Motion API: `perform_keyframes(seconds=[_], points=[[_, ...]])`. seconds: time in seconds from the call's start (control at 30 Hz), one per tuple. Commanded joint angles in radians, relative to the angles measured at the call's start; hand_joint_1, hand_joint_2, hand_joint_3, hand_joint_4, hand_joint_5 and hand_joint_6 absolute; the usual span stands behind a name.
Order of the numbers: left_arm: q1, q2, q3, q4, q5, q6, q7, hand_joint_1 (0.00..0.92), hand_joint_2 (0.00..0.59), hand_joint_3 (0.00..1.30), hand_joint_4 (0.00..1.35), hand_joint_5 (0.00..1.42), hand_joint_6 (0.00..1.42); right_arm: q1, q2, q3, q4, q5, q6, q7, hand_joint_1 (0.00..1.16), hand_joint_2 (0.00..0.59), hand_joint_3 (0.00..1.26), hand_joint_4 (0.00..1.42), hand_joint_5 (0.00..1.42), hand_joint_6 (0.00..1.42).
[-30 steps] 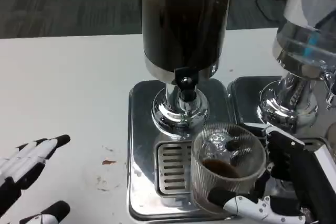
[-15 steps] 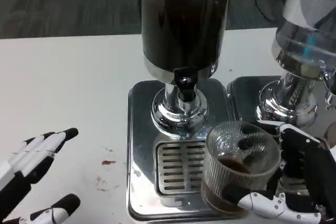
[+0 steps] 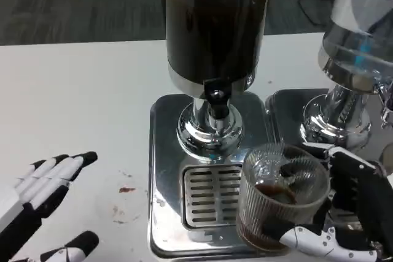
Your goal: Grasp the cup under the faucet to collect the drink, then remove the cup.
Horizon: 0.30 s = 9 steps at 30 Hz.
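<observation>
Spreading across most of the head view, the white table (image 3: 73, 90) carries a few small reddish-brown spots (image 3: 126, 190) toward its near edge, and beyond its far edge lies grey carpeted floor (image 3: 80, 4). Two drink dispensers stand on the table. One, the dark dispenser (image 3: 212, 23), sits at the middle on a shiny steel base (image 3: 163, 151) with a slotted drip grille (image 3: 206, 194); its black faucet (image 3: 215, 97) hangs over the chrome stem. The second, a clear dispenser (image 3: 362, 35), stands at the right edge on its own steel base.

One cup (image 3: 279, 197), clear and ribbed with a little dark drink in the bottom, is held just to the right of the drip grille, toward the near edge and to the right of the faucet rather than directly beneath it. Whether it rests on the base or is lifted cannot be told.

Two hands show. The right hand (image 3: 344, 213) grasps the cup, thumb across its near side and black fingers behind its right wall. The left hand (image 3: 46, 207) hovers at the near left corner with fingers released and extended, holding nothing.
</observation>
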Motion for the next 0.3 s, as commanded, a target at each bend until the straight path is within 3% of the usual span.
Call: perform_keyframes(seconds=[0.03,0.3], points=[[0.005,-0.009,0.011,-0.009,0.012,0.001,-0.004,0.0,0.279,0.0,0.0,0.0,0.0,-0.005,0.008,0.001,-0.03,0.018,-0.014,-0.001,1.02,0.149,0.46,0.57,0.83,1.09],[0.004,-0.021,0.011,-0.004,0.015,-0.002,-0.001,0.0,0.281,0.0,0.0,0.0,0.0,-0.001,0.009,0.0,-0.032,0.018,-0.013,-0.002,1.03,0.149,0.46,0.57,0.83,1.09]])
